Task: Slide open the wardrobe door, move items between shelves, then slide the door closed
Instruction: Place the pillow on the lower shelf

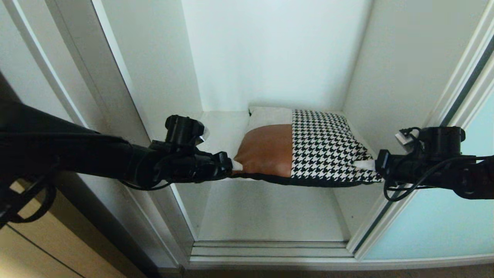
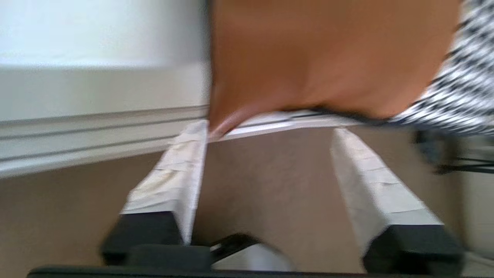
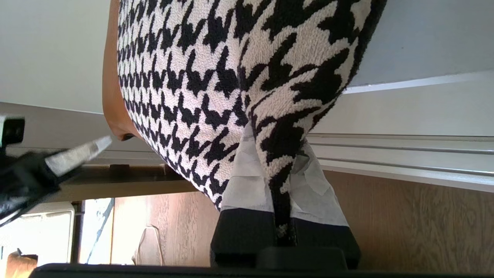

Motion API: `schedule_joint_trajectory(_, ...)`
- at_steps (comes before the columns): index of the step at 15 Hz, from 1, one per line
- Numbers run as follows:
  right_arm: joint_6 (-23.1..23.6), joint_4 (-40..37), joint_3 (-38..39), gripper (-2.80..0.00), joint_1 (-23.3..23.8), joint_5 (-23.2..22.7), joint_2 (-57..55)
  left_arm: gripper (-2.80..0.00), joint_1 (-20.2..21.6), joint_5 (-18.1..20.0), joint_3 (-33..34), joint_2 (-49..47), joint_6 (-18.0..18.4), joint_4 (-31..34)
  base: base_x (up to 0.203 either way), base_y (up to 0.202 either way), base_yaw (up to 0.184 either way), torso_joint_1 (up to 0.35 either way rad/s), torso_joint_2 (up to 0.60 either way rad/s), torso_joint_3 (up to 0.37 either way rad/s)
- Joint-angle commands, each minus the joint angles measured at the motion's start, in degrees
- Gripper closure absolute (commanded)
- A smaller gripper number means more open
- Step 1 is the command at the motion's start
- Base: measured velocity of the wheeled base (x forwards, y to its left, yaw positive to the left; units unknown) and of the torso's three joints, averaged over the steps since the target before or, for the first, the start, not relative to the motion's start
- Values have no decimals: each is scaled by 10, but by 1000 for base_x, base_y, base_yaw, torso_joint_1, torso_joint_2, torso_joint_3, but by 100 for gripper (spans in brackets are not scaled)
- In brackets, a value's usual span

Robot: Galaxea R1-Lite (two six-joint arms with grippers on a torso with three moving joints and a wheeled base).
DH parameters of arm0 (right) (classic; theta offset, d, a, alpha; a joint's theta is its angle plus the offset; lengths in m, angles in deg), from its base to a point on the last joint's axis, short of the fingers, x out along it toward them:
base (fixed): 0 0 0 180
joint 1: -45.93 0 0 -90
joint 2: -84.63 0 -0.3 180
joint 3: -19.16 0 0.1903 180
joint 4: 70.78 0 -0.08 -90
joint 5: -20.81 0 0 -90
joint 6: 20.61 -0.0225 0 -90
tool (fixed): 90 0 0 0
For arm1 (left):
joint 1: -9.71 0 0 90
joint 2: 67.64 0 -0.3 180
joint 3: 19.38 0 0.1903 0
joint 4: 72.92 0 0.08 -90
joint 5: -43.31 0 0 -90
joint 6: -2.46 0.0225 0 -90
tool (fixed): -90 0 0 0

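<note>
White laminate walls box in the wardrobe compartment, and the step in hand looks like gripping the cushion (image 1: 305,148) by its front corners to take it off the shelf (image 1: 224,129).

Nearest, at the front edge, both arms reach in from either side. The left gripper (image 1: 231,165) stands at the cushion's rust-brown front corner; in the left wrist view its taped fingers (image 2: 173,173) are spread apart with nothing between them, one tip just at the brown corner and the other clear of it. The right gripper (image 1: 364,165) is pinched tight on the houndstooth corner, the fabric bunched between its white pads (image 3: 247,181). So the cushion hangs from the right side alone at the front, and its black front edge overhangs the shelf lip.

To do this well, I would judge the right gripper should stay shut and hold its corner still while the left one gets its grip. The left arm should move in over the brown corner and close on it.

Farther in, the cushion's beige patch lies against the back. To the right, the sliding wardrobe door (image 1: 436,227) stands pushed aside.
</note>
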Motion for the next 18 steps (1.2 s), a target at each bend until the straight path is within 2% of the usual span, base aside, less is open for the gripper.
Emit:
schedule_joint_trajectory(1, -1, 1, 0, 0, 1, -3, 10, -280, 0, 20, -26, -39, -20, -26, 0, 0, 0, 0, 0, 0)
schedule_joint_trajectory(5, -2, 4, 11, 0, 1, -6, 11, -280, 1, 19, -53, -98, -21, -64, 0, 0, 0, 0, 0, 0)
schedule_joint_trajectory(8, -3, 3, 12, 0, 3, -6, 13, -280, 1, 15, -52, -135, -22, -132, 0, 0, 0, 0, 0, 0)
schedule_joint_trajectory(12, -2, 5, 17, 0, 2, -6, 6, -280, 1, 20, -71, -129, -30, -144, 0, 0, 0, 0, 0, 0)
schedule_joint_trajectory(15, -1, 5, 22, 0, 2, -7, 3, -280, 1, 22, -67, -98, -55, -158, 0, 0, 0, 0, 0, 0)
schedule_joint_trajectory(18, 0, 6, 24, 0, 1, -7, 4, -280, -2, 27, -72, -105, -58, -172, 0, 0, 0, 0, 0, 0)
